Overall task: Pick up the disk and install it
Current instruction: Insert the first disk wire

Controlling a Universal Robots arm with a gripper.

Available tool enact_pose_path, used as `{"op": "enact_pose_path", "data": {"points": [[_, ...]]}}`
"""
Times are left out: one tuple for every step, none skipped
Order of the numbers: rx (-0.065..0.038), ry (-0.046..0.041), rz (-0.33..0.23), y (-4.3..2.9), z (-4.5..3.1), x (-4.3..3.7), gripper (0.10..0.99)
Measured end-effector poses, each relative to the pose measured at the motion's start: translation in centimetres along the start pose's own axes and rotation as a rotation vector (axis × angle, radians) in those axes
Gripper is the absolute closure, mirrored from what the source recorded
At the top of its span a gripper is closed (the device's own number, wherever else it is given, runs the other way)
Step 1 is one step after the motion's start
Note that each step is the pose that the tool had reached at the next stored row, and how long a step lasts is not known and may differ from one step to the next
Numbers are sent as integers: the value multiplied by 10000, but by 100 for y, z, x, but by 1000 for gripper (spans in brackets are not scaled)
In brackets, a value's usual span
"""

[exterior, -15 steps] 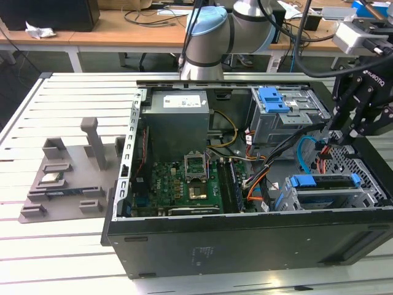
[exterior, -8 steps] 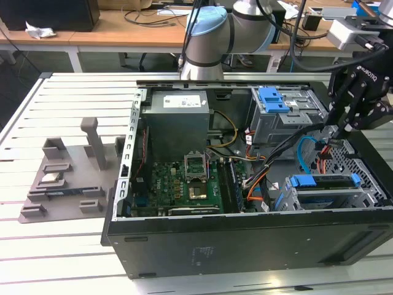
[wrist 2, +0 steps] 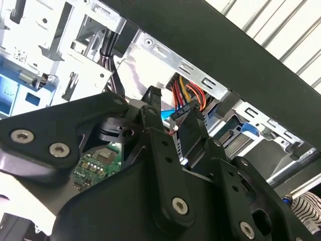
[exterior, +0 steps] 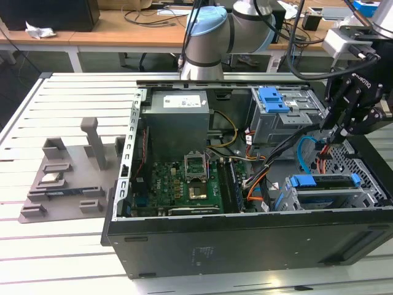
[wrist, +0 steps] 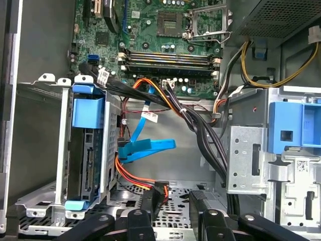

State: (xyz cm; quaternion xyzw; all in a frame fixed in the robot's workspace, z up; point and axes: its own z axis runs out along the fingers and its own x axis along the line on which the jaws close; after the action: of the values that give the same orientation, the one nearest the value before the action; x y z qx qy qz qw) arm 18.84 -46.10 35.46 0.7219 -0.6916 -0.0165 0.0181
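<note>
Currently my claw (wrist: 174,198) is spread, its fingers apart over the perforated case floor. A black connector (wrist: 161,190) on orange and red wires lies just beside one finger. The disk (wrist: 85,163) sits edge-on in the drive cage (wrist: 62,150) inside the case (exterior: 245,246), its blue bracket (wrist: 88,106) at the cage mouth. The case rests on the slatted surface (exterior: 61,258).

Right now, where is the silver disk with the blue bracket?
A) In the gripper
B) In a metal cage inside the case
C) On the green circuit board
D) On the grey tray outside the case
B: in the first wrist view the disk sits in the metal cage, with the gripper apart from it.
</note>
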Motion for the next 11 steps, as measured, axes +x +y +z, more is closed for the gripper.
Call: {"op": "enact_pose_path", "data": {"points": [[0, 1, 0, 0, 9, 0, 667], [0, 0, 0, -1, 17, 0, 667], [0, 0, 0, -2, 29, 0, 667], [0, 0, 0, -2, 37, 0, 667], [0, 1, 0, -2, 44, 0, 667], [1, 11, 1, -3, 47, 0, 667], [-2, 51, 3, -3, 48, 0, 667], [-4, 97, 5, -3, 48, 0, 667], [-6, 154, 7, -3, 48, 0, 667], [-8, 194, 10, -3, 48, 1, 667], [-9, 195, 10, -3, 48, 2, 667]]}}
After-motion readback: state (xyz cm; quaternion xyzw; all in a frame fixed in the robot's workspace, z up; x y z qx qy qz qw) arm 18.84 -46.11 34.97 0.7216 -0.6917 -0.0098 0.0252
